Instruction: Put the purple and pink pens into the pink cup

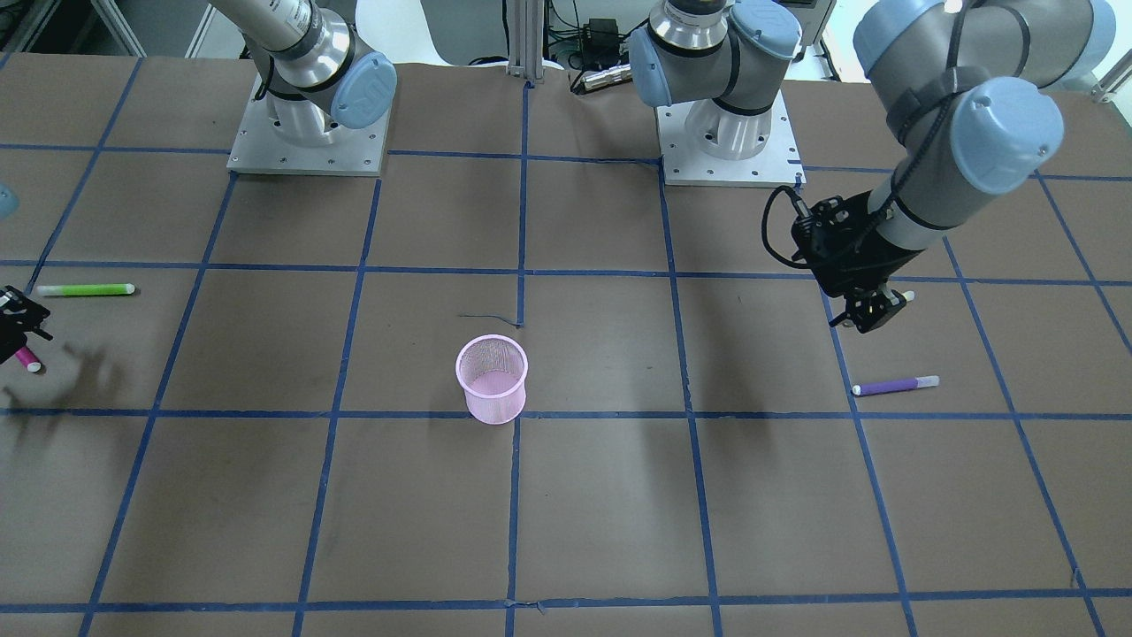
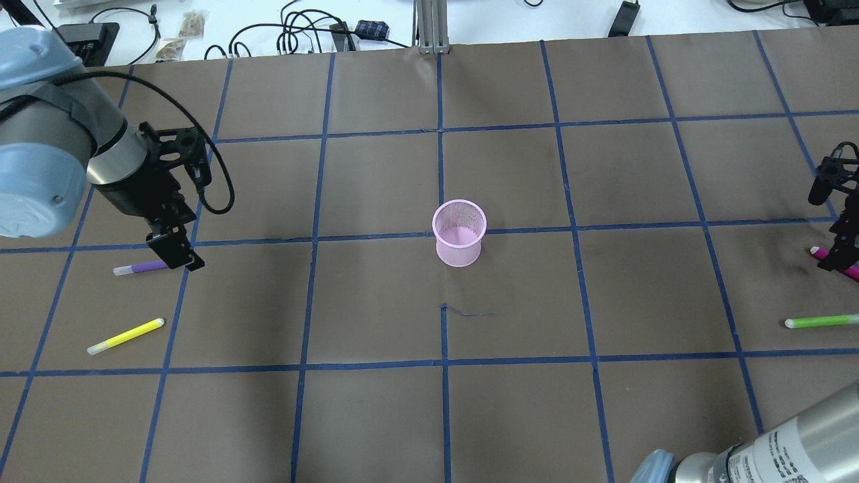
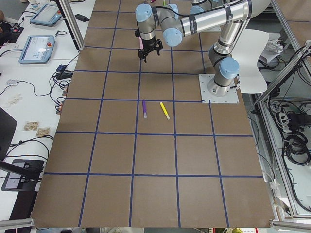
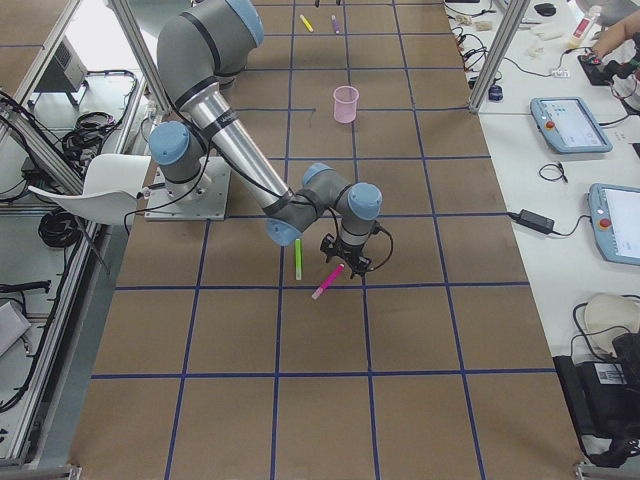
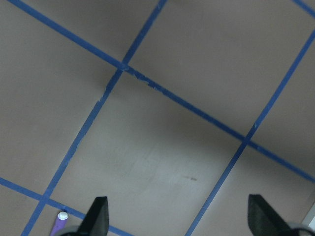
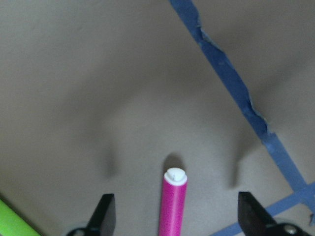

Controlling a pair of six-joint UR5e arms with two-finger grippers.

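Note:
The pink mesh cup [image 2: 459, 233] stands upright mid-table, also in the front view [image 1: 492, 379]. The purple pen [image 2: 141, 268] lies flat at the left. My left gripper [image 2: 178, 251] hovers open just to its right; in the left wrist view the pen's tip [image 5: 60, 221] sits outside the left finger [image 5: 98, 215]. The pink pen [image 2: 820, 253] lies at the right edge. My right gripper [image 6: 174, 216] is open and straddles the pink pen [image 6: 173, 201], low over the table, not closed on it.
A yellow pen [image 2: 125, 336] lies near the purple one. A green pen [image 2: 822, 322] lies near the pink one, also in the front view [image 1: 84, 289]. Blue tape lines grid the brown table. Cables and small items lie along the far edge [image 2: 302, 33].

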